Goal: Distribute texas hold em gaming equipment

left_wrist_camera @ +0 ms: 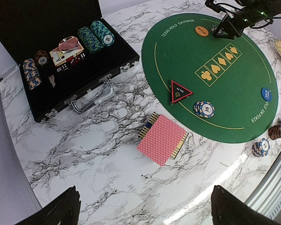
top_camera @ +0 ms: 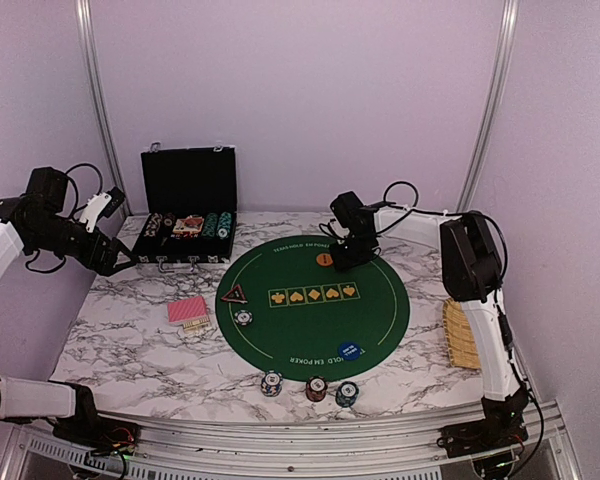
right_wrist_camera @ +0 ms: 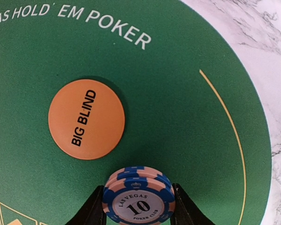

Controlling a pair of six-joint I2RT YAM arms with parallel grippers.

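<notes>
My right gripper (right_wrist_camera: 138,206) is shut on a small stack of blue-and-pink "10" chips (right_wrist_camera: 138,199), low at the green poker mat (right_wrist_camera: 187,117) beside the orange BIG BLIND button (right_wrist_camera: 86,119). In the top view the right gripper (top_camera: 342,258) is at the mat's far edge by the orange button (top_camera: 324,260). My left gripper (left_wrist_camera: 145,211) is open and empty, high over the marble left of the mat; it also shows in the top view (top_camera: 115,258). Red-backed cards (left_wrist_camera: 162,138) lie on the marble. A black triangular button (left_wrist_camera: 180,90), a chip stack (left_wrist_camera: 204,109) and a blue button (left_wrist_camera: 267,94) lie on the mat.
The black case (top_camera: 189,180) stands open at the back left with chips and dice in it. Three chip stacks (top_camera: 316,388) sit at the mat's near edge. A woven yellow tray (top_camera: 462,333) lies at the right by the right arm.
</notes>
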